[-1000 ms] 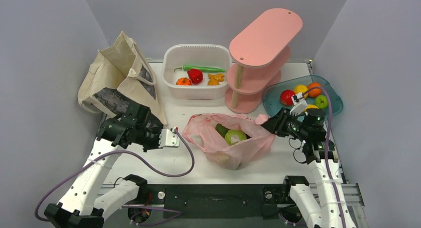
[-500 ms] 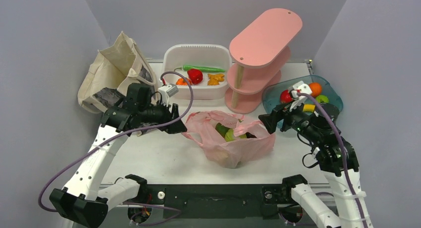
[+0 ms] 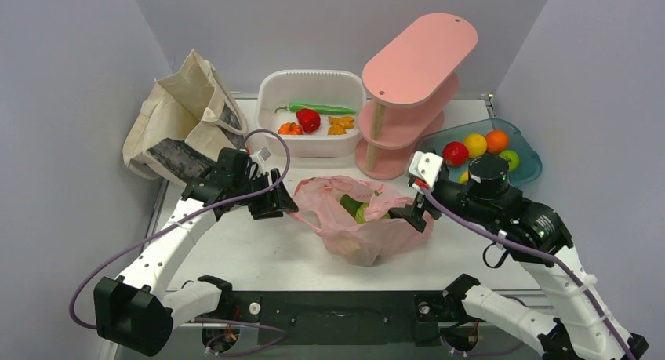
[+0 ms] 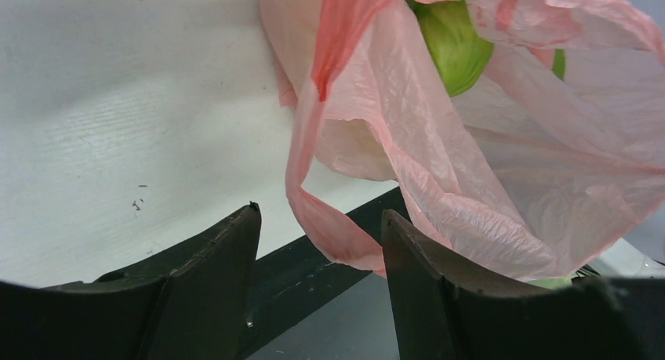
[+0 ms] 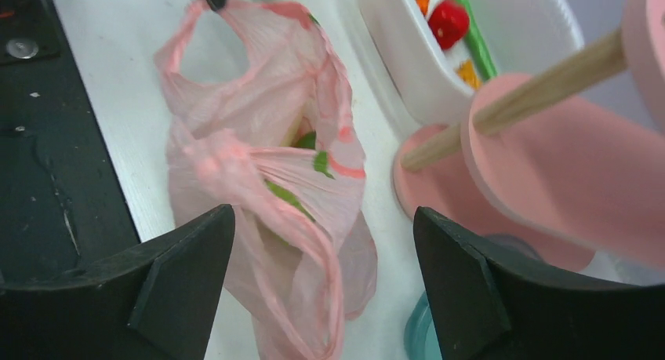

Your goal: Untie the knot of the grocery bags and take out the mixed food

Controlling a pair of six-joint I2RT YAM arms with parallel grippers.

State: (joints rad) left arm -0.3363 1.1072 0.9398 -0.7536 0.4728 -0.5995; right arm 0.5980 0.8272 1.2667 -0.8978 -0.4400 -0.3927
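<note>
Pink bag slumped mid-bench, mouth open, round green vegetable inside. Left tool and right tool flank it, both with jaws apart, gripping nothing.

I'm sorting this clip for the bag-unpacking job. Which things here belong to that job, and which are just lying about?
Job: pink plastic bag, green vegetable inside it, canvas tote.
Lying about: white tub with peppers, pink shelf stand, blue tray of fruit.
</note>
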